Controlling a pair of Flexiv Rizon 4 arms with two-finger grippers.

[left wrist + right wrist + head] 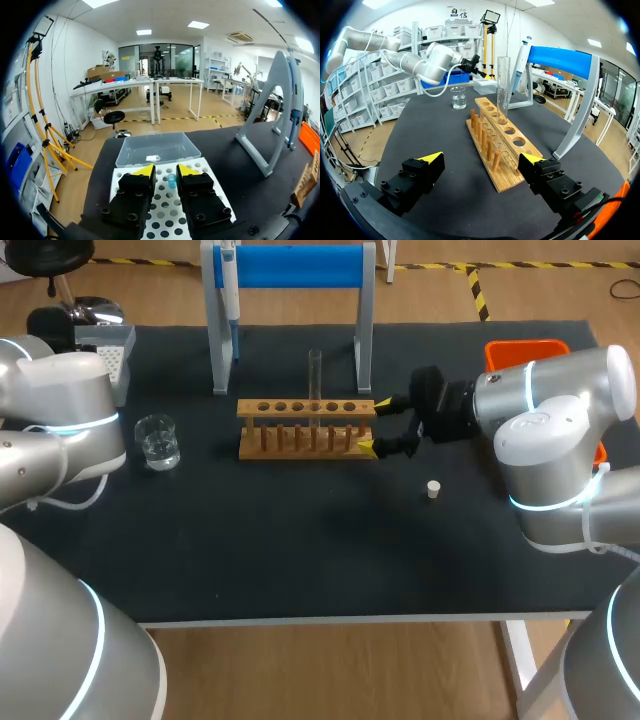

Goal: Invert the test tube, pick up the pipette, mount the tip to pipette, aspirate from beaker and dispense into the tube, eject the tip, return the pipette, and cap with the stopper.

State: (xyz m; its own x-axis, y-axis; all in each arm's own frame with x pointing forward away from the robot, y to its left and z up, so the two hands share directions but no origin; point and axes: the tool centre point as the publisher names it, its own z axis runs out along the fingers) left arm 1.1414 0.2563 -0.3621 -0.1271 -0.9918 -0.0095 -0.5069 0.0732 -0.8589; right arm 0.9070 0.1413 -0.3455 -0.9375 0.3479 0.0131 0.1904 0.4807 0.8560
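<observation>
Hanging pipette (229, 290), top cut off

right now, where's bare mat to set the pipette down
Widest: the mat between rack and near table edge, bare except the stopper toward its right. A smaller gap: between beaker and rack. Crowded at the rack's right end, by the right end effector.

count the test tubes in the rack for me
1. A single clear test tube stands upright in a hole near the middle of the wooden rack. The rack's other holes look empty in both the head view and the right wrist view.
</observation>
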